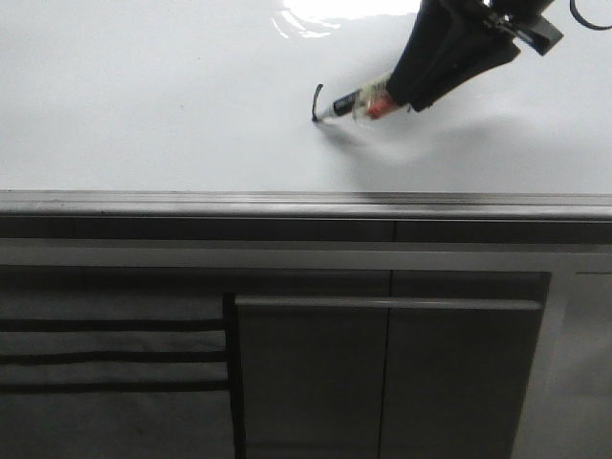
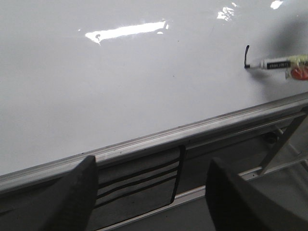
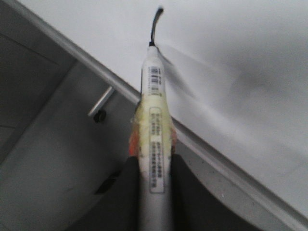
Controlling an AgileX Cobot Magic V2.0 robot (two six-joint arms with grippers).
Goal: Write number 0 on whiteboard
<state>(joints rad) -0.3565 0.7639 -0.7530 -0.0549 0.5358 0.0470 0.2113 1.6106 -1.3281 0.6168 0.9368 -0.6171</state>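
The whiteboard (image 1: 143, 105) is a glossy white flat board with a grey metal edge strip. A short curved black stroke (image 1: 316, 101) is drawn on it, not a closed oval. My right gripper (image 1: 406, 91) is shut on a white marker pen (image 1: 356, 102) wrapped in yellowish tape, with its tip touching the lower end of the stroke. The stroke (image 3: 155, 25) and pen (image 3: 155, 120) also show in the right wrist view, as do the stroke (image 2: 246, 56) and pen (image 2: 279, 63) in the left wrist view. My left gripper (image 2: 151, 192) is open and empty, off the board over the cabinet front.
The metal edge strip (image 1: 306, 203) runs along the board's near side. Below it are dark grey cabinet panels (image 1: 382, 373) and a slotted panel (image 1: 110, 354). Light glare (image 1: 325, 14) lies on the board's far part.
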